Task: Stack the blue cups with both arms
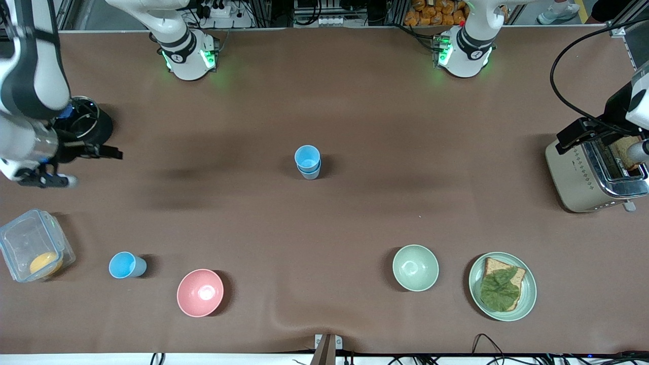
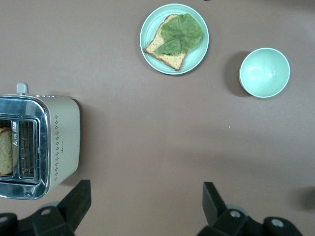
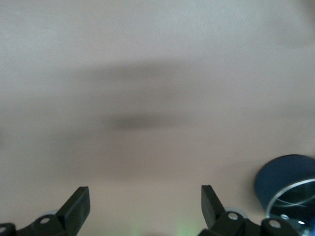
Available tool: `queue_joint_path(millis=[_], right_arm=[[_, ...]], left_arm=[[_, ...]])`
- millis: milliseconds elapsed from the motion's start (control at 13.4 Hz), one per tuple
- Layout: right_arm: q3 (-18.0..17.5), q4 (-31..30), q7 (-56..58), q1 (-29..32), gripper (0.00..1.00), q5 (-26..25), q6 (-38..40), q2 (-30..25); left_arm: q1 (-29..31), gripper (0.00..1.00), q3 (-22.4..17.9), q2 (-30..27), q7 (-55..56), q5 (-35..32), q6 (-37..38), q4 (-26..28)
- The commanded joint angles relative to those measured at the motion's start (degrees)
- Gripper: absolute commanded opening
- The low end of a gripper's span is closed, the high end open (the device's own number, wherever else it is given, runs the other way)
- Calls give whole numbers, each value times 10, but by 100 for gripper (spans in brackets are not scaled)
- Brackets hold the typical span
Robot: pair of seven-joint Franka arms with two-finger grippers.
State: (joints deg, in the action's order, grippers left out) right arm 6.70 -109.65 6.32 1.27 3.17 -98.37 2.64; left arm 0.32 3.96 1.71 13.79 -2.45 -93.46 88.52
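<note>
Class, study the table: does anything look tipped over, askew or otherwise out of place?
One blue cup stands upright near the front camera, between the clear container and the pink bowl. The stacked blue cups stand upright mid-table. Both bowls sit upright; nothing looks spilled.

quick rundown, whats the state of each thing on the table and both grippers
stacked light-blue plastic cups: upright, one nested in the other, mid-table
lone sky-blue plastic cup: upright, unstacked
pink bowl: upright, empty
pale green bowl: upright, empty
green plate: holds bread with a leaf
cream toaster: bread in a slot
clear lidded container: holds something orange
left gripper: fingers open, empty, beside the toaster
right gripper: fingers open, empty
</note>
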Motion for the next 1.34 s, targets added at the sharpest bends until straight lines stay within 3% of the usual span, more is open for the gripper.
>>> queue_joint_path(millis=[0, 521, 744, 1264], right_arm=[[-13, -2, -9, -7, 100, -26, 18, -65], [-15, 177, -63, -36, 100, -25, 139, -48], [-15, 182, 2, -40, 100, -26, 139, -47], [-14, 183, -4, -38, 100, -23, 140, -47]], left_arm=[[6, 100, -1, -7, -15, 6, 8, -8], [6, 100, -4, -4, -18, -1, 19, -24], [6, 100, 0, -4, -18, 0, 25, -24], [-6, 100, 28, 12, -31, 6, 80, -48]])
